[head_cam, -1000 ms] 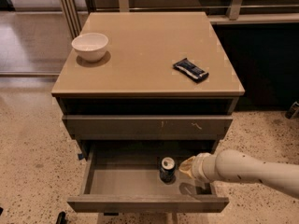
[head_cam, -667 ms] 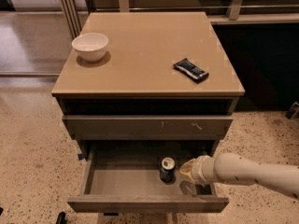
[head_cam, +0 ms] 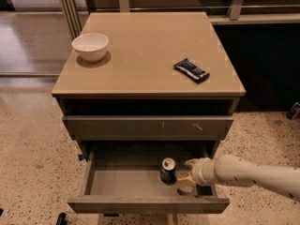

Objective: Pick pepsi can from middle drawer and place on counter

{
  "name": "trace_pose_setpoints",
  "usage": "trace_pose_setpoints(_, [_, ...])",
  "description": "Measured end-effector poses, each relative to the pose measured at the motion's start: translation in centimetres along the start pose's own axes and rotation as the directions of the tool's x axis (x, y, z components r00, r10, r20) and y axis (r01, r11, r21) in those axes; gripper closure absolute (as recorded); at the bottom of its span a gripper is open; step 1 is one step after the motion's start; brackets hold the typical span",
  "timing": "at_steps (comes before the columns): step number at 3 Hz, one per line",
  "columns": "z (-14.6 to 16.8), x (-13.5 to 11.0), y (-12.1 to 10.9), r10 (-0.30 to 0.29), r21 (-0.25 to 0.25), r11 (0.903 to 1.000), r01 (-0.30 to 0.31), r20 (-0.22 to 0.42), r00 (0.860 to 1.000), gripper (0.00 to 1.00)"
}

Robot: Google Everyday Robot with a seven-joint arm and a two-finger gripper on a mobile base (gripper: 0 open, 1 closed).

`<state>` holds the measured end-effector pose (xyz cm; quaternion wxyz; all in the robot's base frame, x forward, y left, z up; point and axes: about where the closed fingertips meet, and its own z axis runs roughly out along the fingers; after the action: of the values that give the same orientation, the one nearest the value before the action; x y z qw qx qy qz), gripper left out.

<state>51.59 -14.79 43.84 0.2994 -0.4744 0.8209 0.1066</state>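
Change over the last second is slight. At the left of the counter (head_cam: 150, 55) the white bowl (head_cam: 90, 46) sits where it was. Below, the middle drawer (head_cam: 117, 182) stands pulled out, its grey floor bare on the left side. The pepsi can (head_cam: 168, 170) stands upright toward the right of that floor and has not shifted. Just to its right the gripper (head_cam: 186, 170) has edged a little closer. Its two fingers are spread apart, one toward the back and one toward the front, with the tips just beside the can and nothing held. Higher up, the snack wrapper (head_cam: 191, 71) lies flat on the counter's right part. By my reading the approach is nearly done, while closing on the can and lifting it out are yet to come.
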Motion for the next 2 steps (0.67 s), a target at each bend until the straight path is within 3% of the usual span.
trace_pose_setpoints(1, [0.8, -0.4, 0.0, 0.012, -0.027, 0.9996, -0.011, 0.038, 0.999, 0.0])
trace_pose_setpoints(2, [1.8, -1.3, -0.1, 0.018, -0.046, 0.9989, -0.014, 0.082, 0.996, 0.02])
